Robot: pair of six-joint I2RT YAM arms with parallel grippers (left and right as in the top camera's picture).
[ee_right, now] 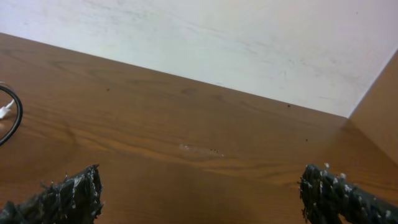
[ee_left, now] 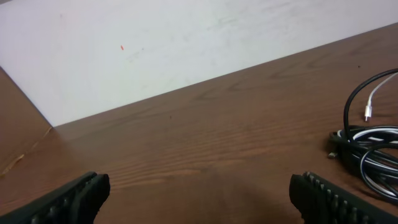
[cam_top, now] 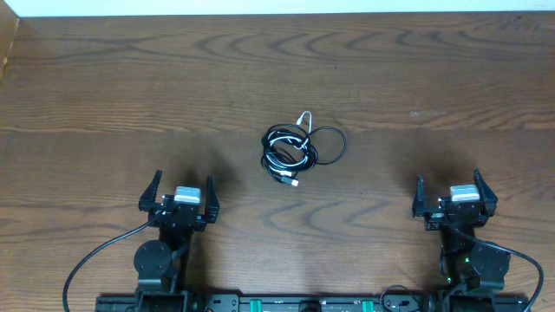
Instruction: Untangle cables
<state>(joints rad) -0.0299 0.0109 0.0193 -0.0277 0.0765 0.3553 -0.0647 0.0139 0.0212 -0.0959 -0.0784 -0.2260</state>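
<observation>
Cables (cam_top: pixel 297 149) bunched at middle of table (cam_top: pixel 104 87), black loops tangled with a short white one, well apart from both arms. Left gripper (cam_top: pixel 183 186) and right gripper (cam_top: pixel 448 184) spread wide, holding nothing. Risk: pinching several strands together, dragging the whole bundle, tightening the knot.

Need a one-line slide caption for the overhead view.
Tangled cables at the center of the table, ahead of the open, empty left gripper and right gripper.

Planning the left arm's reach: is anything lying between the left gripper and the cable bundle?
Nothing. In the overhead view, only bare wooden table lies between the left gripper and the cables. The left wrist view agrees.
</observation>
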